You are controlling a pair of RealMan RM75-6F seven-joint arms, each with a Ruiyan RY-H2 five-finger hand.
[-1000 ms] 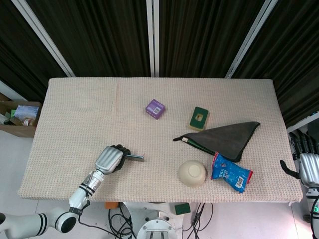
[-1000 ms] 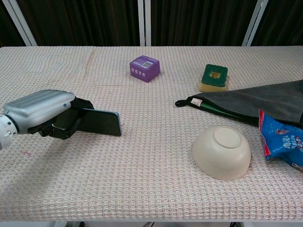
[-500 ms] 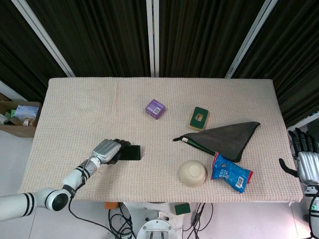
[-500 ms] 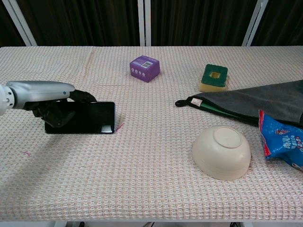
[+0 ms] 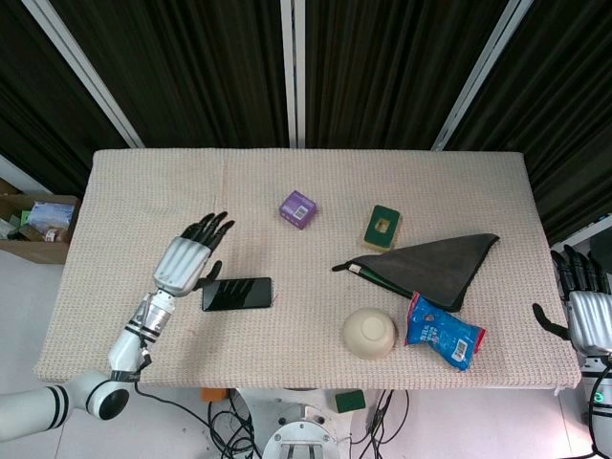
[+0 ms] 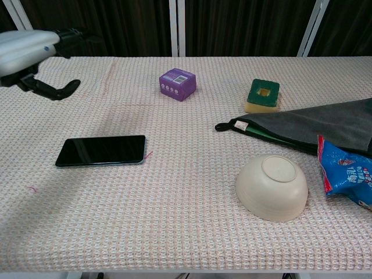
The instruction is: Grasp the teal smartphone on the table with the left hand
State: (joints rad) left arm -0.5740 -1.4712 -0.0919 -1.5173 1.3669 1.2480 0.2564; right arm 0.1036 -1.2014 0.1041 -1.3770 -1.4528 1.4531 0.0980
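Head view: left hand [image 5: 187, 259], fingers spread & empty, hovers beside flat smartphone [image 5: 237, 294] (screen up), so approach low w/ thumb under the near edge.

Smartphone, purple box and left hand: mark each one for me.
smartphone [image 6: 100, 151], chest view, middle of its dark screen.
purple box [image 6: 177, 83], chest view, its front face.
left hand [image 5: 184, 262], head view, silver back of the hand, fingers spread, holding nothing.

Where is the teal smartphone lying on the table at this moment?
The teal smartphone lies flat, screen up, on the left part of the table, just right of the raised left hand. In the chest view it is left of the overturned bowl.
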